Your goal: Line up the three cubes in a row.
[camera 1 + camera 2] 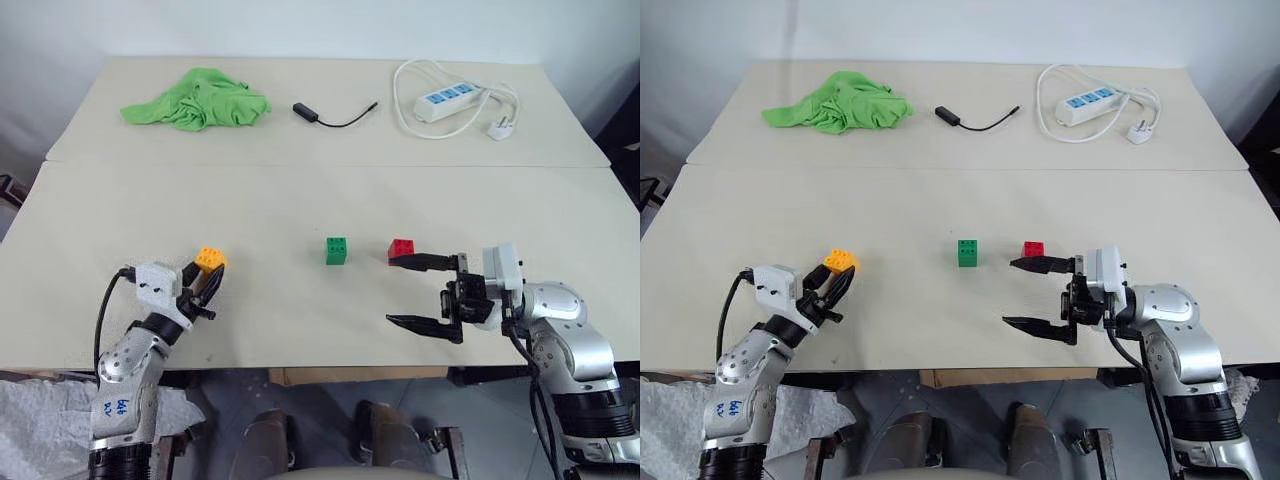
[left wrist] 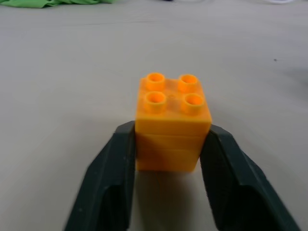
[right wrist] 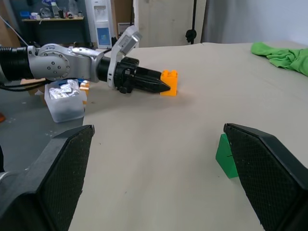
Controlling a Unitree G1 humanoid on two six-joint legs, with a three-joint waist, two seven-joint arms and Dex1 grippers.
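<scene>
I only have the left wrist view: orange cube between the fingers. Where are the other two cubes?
Observer: The green cube and red cube stand side by side mid-table, apart from each other, to the right of the orange cube.
Operator: Is the right hand in the way there?
Observer: The right hand is open, pointing left, its far finger just in front of the red cube.
Operator: Is my cube level with those two?
Observer: Roughly. It sits a little nearer the robot than they do, in the shut left hand.
Operator: Anything else on the table?
Observer: A green cloth, a black cable and a power strip lie along the far side.
</scene>
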